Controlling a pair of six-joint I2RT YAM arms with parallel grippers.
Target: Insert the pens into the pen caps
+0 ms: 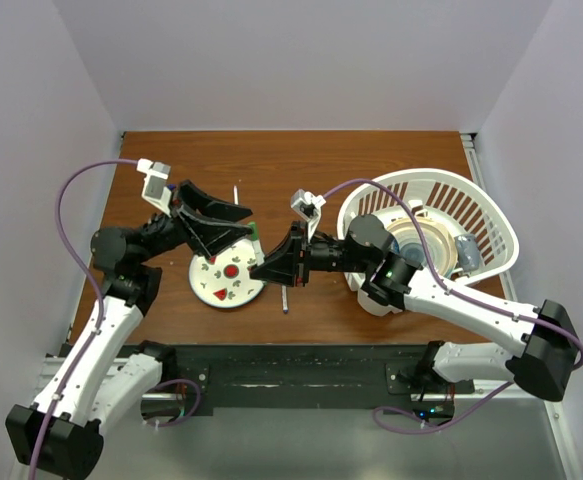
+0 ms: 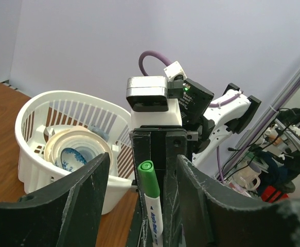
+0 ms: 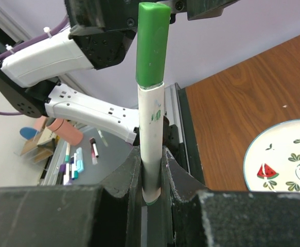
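The right gripper [image 3: 152,162] is clenching a white pen [image 3: 151,128] low on its barrel and holding it in the air above the table [image 1: 371,160], near the edge of a plate [image 1: 206,288] printed with red fruit marks. A green cap [image 3: 153,43] is sitting on the pen's far end and looks pushed home. The left gripper [image 1: 249,222] is standing released, its fingers spread wide on either side of the cap without touching it.

The pen is likely light and stiff, with a smooth round barrel that could twist or slide between flat pads. A firm hold well down the barrel, as here, suits a push along its length. The cap is tiny and probably a friction fit, so it wants a squeeze across its sides.

A white slatted basket [image 2: 26,154] is sitting on the right of the table, holding stacked dishes [image 2: 75,149], one patterned in blue. Two thin sticks are lying on the wood, one beyond the plate [image 1: 236,195] and one nearer the arms [image 1: 284,298]. They may be more pens, though they are too small to be sure.
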